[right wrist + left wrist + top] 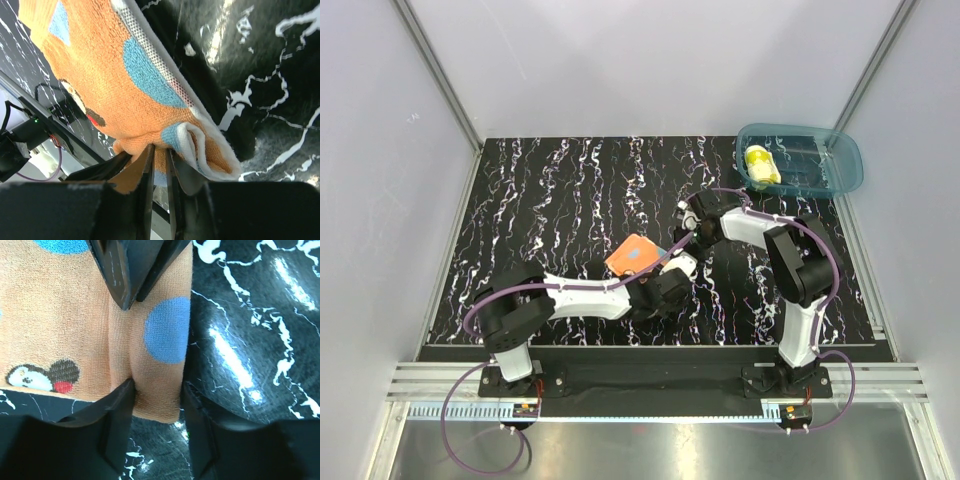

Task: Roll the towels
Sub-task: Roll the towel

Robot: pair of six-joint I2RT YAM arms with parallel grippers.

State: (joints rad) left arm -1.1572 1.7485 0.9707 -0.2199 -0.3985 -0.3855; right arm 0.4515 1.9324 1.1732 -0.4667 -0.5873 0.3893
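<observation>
The orange towel (633, 254), with light-blue and white patches, lies near the middle of the table, part lifted. My left gripper (157, 390) is closing on a raised fold of it (160, 340); in the top view this gripper (663, 278) is at the towel's near right edge. My right gripper (159, 155) is shut on a thin corner of the same towel (115, 85), next to a curled white-backed edge, and sits at the towel's right side (680, 238). The yellow towel (761, 165) lies rolled in the teal bin (840, 170).
The teal bin stands at the table's back right corner. The black marbled tabletop (550, 200) is walled by pale panels on the left, back and right. The right gripper's fingers (130, 270) show at the top of the left wrist view.
</observation>
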